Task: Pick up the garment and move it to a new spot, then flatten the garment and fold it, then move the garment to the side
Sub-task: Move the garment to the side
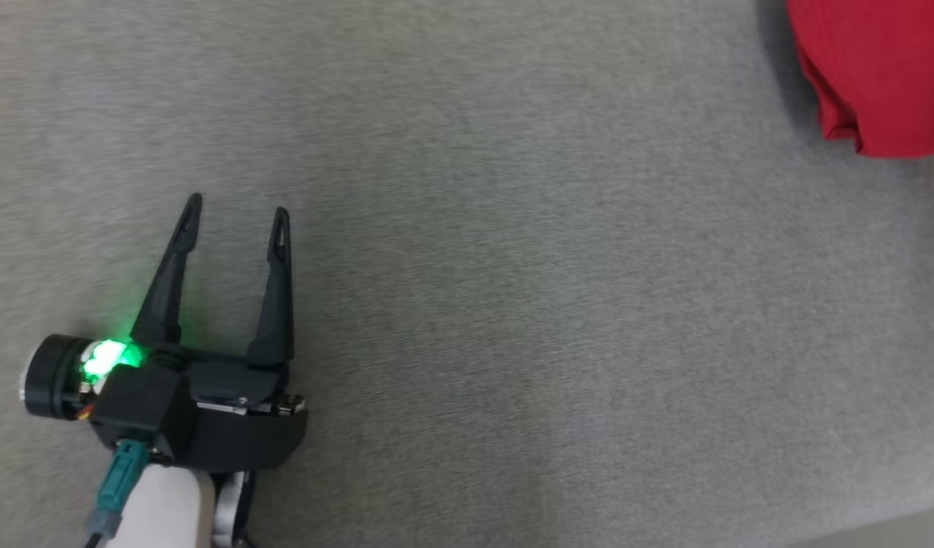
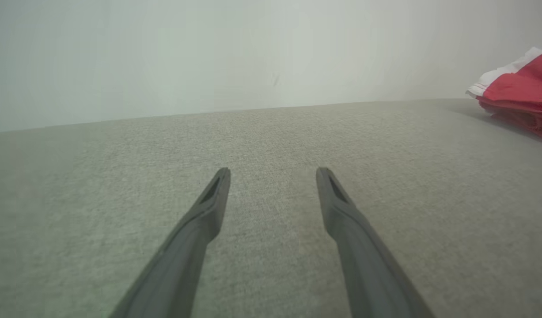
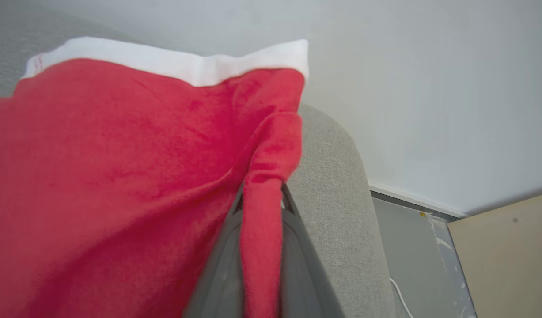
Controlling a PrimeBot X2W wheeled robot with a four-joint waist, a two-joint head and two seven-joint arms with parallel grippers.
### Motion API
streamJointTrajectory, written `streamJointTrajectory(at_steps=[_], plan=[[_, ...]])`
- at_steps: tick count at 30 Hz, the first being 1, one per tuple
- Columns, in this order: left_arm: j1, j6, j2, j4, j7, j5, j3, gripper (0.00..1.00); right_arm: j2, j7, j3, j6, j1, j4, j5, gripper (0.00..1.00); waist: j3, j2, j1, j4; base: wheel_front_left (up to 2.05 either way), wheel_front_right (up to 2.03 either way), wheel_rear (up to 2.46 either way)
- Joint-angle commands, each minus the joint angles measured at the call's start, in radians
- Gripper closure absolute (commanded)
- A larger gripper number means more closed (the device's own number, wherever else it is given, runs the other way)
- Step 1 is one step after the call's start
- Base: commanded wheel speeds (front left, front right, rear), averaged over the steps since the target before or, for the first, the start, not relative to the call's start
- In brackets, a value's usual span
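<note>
Head view: the left gripper [image 1: 238, 205] sits at 8 o'clock over the grey fabric surface [image 1: 512, 304], its two dark fingers spread apart with nothing between them, pointing toward 12. A green light [image 1: 109, 358] glows on its wrist. The red garment [image 1: 878, 68] lies bunched on the surface at 2 o'clock, cut off by the frame's edge and well apart from the left gripper.

Left wrist view: the left gripper [image 2: 273, 170] is open and empty, its fingers reaching toward 12 low over the surface [image 2: 452, 198]. The garment [image 2: 518, 101] rests at 3 o'clock near the surface's far edge, in red layers with a white band [image 2: 500, 75] along the top. A pale wall [image 2: 209, 53] stands behind.

Right wrist view: the right gripper [image 3: 262, 194] rises from 6 o'clock, and its fingers are closed on a fold of the garment [image 3: 120, 176]. A strip of red cloth runs down between them. The rest of the cloth spreads toward 9 and 10 o'clock, with its white band [image 3: 187, 66] at 11 to 12. The rounded edge of the surface [image 3: 337, 185] curves past just beside the gripper at 3 o'clock. Beyond it are the wall [image 3: 407, 88], a grey floor [image 3: 403, 238], a thin white cable [image 3: 399, 291] and a beige panel [image 3: 505, 247] at 4 o'clock.
</note>
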Motion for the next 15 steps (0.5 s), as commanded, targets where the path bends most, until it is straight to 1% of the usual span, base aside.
streamJointTrajectory(at_steps=[1, 5, 10, 15], plan=[[0.0, -0.005, 0.01, -0.005, -0.003, 0.004, 0.003, 0.0, -0.007, -0.004, 0.003, -0.003, -0.02, -0.002, 0.006, 1.0, 0.065, -0.0002, -0.0002, -0.075, 0.0, 0.0, 0.0], [0.0, -0.005, 0.018, -0.016, -0.003, 0.012, -0.001, 0.0, -0.041, 0.004, 0.016, -0.003, -0.066, 0.003, 0.017, 1.0, 0.08, -0.0002, -0.0002, -0.085, 0.0, 0.0, 0.0], [0.008, 0.0, 0.016, -0.025, -0.002, 0.018, -0.015, 0.0, -0.081, 0.018, 0.036, -0.003, -0.129, 0.025, 0.021, 1.0, 0.094, -0.0002, -0.0002, -0.074, 0.0, 0.0, 0.0], [0.02, 0.009, 0.007, -0.028, 0.0, 0.016, -0.02, 0.0, -0.1, 0.025, 0.051, -0.003, -0.189, 0.094, 0.016, 1.0, 0.102, -0.0002, -0.0002, -0.049, 0.0, 0.0, 0.0]])
